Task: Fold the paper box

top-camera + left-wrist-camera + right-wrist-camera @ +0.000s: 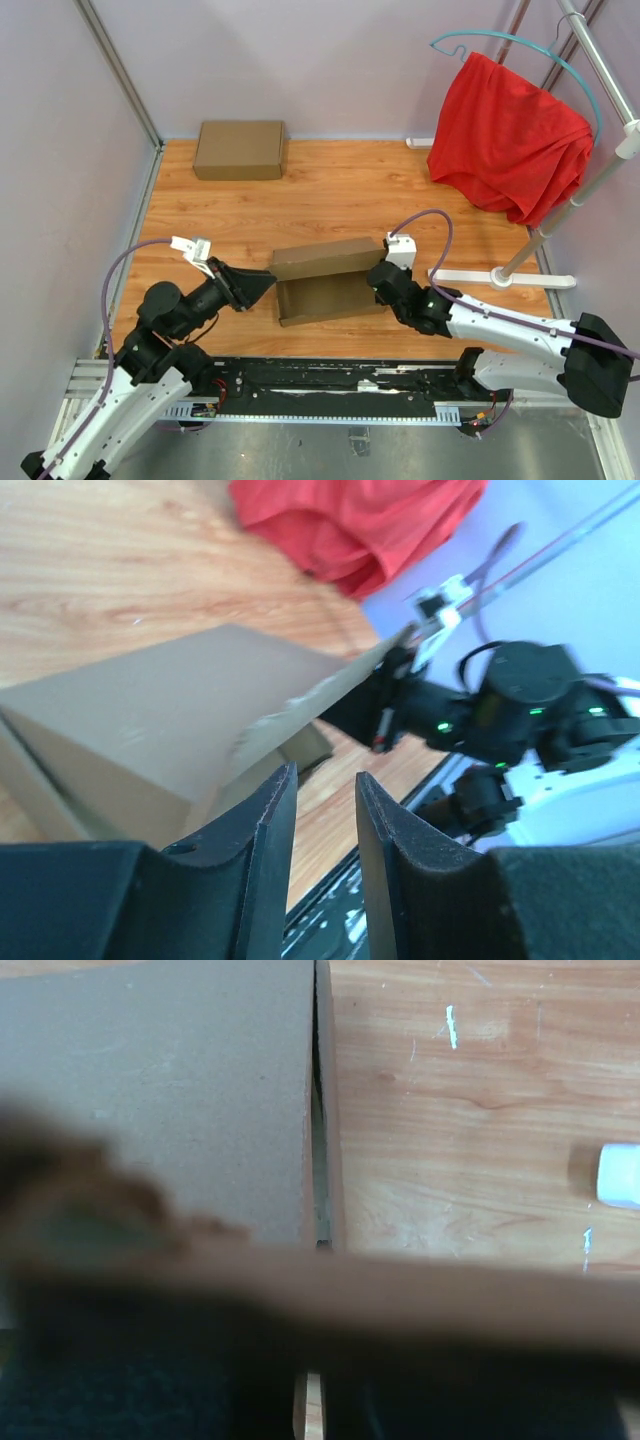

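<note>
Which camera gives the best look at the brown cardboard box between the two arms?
The top external view: it shows the whole paper box, partly folded, with one panel raised. The left wrist view shows only a slanted panel with its folded flaps and part of the box beneath. The right wrist view shows a flat panel, partly blurred out.

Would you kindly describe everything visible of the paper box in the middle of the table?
The paper box is plain brown cardboard, half formed: a shallow tray with low walls and a broad lid panel tilted up over its far side. The left claw meets its left end, the right claw its right end.
</note>
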### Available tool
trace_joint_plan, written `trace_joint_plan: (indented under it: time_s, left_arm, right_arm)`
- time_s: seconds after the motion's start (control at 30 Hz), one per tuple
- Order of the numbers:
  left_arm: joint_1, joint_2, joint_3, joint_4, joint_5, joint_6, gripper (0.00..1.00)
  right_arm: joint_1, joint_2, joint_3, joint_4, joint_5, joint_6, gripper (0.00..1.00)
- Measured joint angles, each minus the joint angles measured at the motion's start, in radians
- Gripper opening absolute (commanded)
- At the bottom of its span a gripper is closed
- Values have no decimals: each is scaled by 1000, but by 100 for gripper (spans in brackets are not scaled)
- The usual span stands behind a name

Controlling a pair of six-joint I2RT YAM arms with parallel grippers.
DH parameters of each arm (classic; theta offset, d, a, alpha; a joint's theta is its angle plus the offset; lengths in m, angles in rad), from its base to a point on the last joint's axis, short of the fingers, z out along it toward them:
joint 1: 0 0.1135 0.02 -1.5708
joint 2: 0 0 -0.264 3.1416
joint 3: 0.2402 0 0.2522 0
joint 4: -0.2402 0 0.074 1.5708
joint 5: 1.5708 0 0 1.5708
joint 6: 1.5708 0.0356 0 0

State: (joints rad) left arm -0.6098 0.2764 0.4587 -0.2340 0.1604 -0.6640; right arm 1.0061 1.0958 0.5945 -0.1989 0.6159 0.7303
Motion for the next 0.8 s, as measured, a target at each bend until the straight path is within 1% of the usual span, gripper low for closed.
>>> trace_joint_plan:
  time_s: [0.07,0.13,0.17,0.2,0.27,0.4,0.47,0.6,0.67,0.73,0.8]
  left_arm:
    - [0,-56,14,-4,6,-16,36]
    - [0,-84,48,-10,3,-19,36]
    - [0,-89,70,-16,-3,-18,36]
    - [0,-91,89,-18,-9,-17,36]
    - [0,-89,117,-23,-21,-13,36]
    - [-1,-61,122,-32,-45,-8,35]
    - [-1,-29,116,-33,-64,-6,34]
    - [-1,44,84,-32,-93,-6,32]
    - [-1,85,56,-30,-101,-13,32]
    - [-1,109,19,-31,-105,-21,32]
    - [-1,114,-20,-36,-108,-33,33]
  right_arm:
    - [9,3,-5,-5,-3,10,33]
    - [21,-5,-8,-13,-12,22,68]
    - [27,-13,-13,-15,-18,29,79]
    - [33,-26,-19,-21,-27,27,88]
    - [56,-65,-30,-49,-37,24,90]
    - [122,-175,-33,-127,-68,24,89]
    - [158,-242,-33,-178,-87,26,86]
    - [215,-401,-33,-290,-149,25,74]
    - [226,-498,-33,-325,-191,21,72]
    - [230,-591,-33,-335,-210,8,75]
    - [231,-663,-32,-329,-192,-19,80]
